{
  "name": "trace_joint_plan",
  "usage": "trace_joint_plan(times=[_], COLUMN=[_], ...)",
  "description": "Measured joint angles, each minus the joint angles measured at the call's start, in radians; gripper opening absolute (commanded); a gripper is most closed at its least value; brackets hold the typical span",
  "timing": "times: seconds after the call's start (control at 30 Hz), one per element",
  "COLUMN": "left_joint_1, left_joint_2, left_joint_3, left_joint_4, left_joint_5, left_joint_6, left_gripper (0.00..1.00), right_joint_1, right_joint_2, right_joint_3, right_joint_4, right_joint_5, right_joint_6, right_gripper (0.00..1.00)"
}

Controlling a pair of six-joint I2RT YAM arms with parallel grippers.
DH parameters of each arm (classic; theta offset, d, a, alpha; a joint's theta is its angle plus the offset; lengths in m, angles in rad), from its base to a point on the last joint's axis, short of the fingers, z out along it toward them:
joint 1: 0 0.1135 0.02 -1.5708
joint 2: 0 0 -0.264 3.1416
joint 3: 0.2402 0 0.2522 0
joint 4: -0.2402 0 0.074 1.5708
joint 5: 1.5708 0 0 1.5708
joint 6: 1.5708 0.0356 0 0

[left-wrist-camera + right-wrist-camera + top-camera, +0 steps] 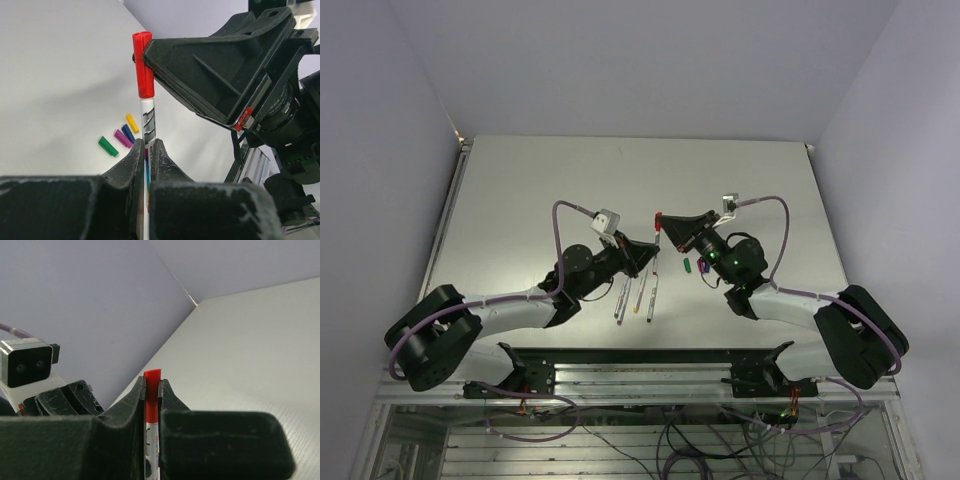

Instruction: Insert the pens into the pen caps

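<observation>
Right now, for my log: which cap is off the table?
The red cap, pinched in the right gripper atop the pen; the other four lie loose.

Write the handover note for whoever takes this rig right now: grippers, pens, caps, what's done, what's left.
Grippers: the left gripper is shut on a pen. The right gripper is shut on the red cap, which sits over that pen's end. Whether it is fully seated, I cannot tell.
Table: the green cap, magenta cap, blue cap and yellow cap lie loose together. The other pens lie by the left arm.
Done: red pair joined or nearly so.
Left: four caps.
</observation>
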Motion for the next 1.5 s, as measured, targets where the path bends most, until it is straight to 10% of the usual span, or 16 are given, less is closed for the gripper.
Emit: trace_joint_plan(times=[1.5], left_joint_1=[0.1], left_joint_2=[-0.12], left_joint_3=[-0.079], left_joint_4=[-0.11], left_joint_5=[-0.056], left_joint_6=[0.039], left_gripper=[0.07], right_joint_1=[0.204], right_joint_2=[0.105], right_joint_3=[0.203], right_joint_4=[-0.247], right_joint_5=[0.231], right_joint_6=[-0.204], right_gripper=[0.06])
